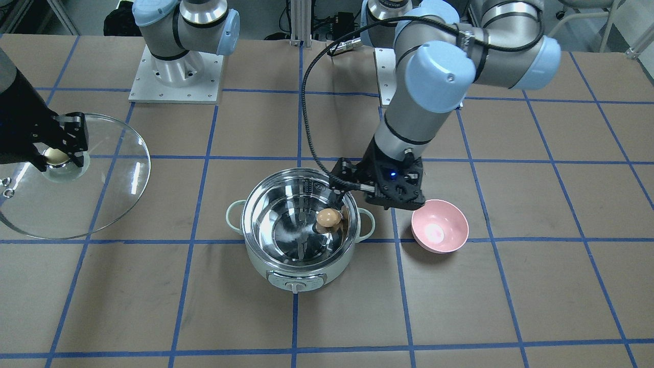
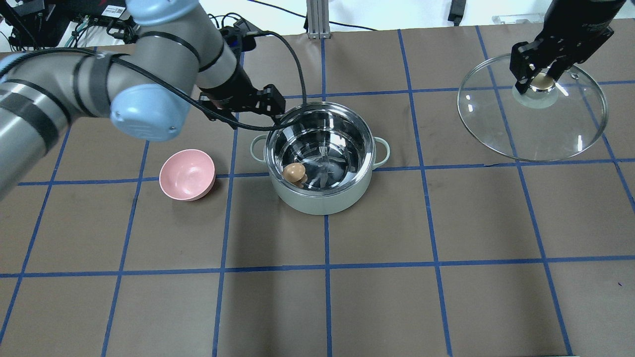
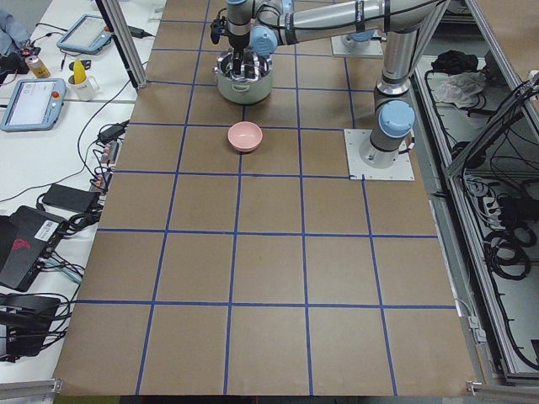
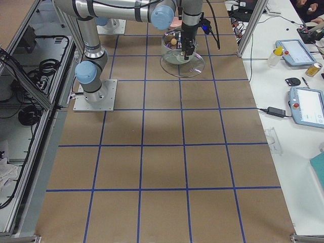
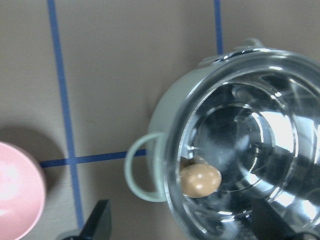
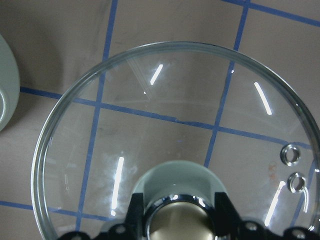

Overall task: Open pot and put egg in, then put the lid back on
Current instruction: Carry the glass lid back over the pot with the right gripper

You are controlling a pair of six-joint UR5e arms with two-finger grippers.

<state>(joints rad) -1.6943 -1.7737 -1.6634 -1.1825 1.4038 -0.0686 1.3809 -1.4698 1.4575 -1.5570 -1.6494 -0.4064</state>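
The pot [image 1: 265,266] stands open at the table's middle, and it also shows in the overhead view [image 2: 322,203] and the left wrist view [image 5: 160,115]. The egg [image 1: 328,218] [image 2: 293,172] lies on its steel floor near one wall, free of any gripper [image 5: 200,180]. My left gripper [image 2: 263,101] [image 1: 380,191] hovers open and empty above the pot's rim on the pink bowl's side. My right gripper [image 2: 538,82] is shut on the cream knob of the glass lid [image 2: 526,129] and holds it off to the side, seemingly above the table [image 1: 102,194] [image 6: 165,130].
A small pink bowl [image 1: 440,226] sits empty beside the pot, under the left arm [image 2: 187,174]. Both arm bases stand at the table's robot side. Tablets and cables lie on a bench along the table's long side, opposite the arm bases.
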